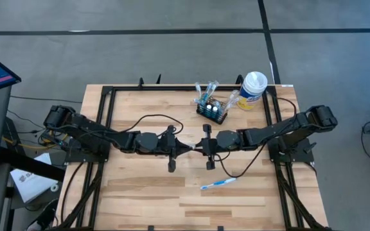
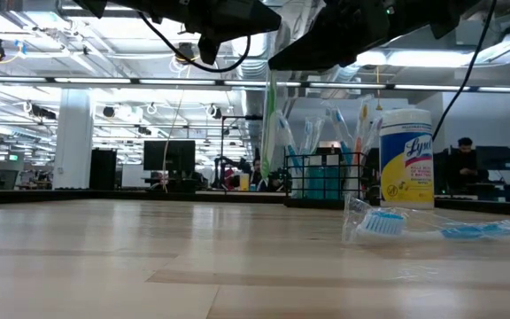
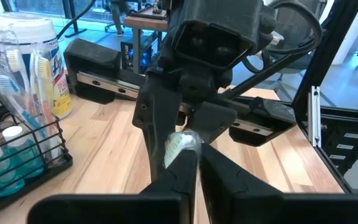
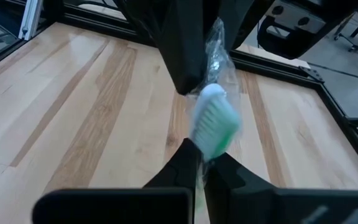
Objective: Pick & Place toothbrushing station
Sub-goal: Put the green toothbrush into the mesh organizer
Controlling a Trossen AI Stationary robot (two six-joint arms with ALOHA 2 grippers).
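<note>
Caddy (image 1: 211,111) holding toothbrushes (image 3: 22,74) and bottles (image 3: 11,152), both arms' fingers pinching green toothbrush (image 4: 216,121) mid-table

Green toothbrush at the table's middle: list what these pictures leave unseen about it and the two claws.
- Green toothbrush: in both wrist views only its wrapped head shows. The handle is hidden behind the left claw and the right claw.
- Right wrist view: the head is blurred, so its fine details cannot be made out.
- High view: the toothbrush is too small to see in detail where the claws meet.
- Low view: the arms are cut off by the top edge.
</note>
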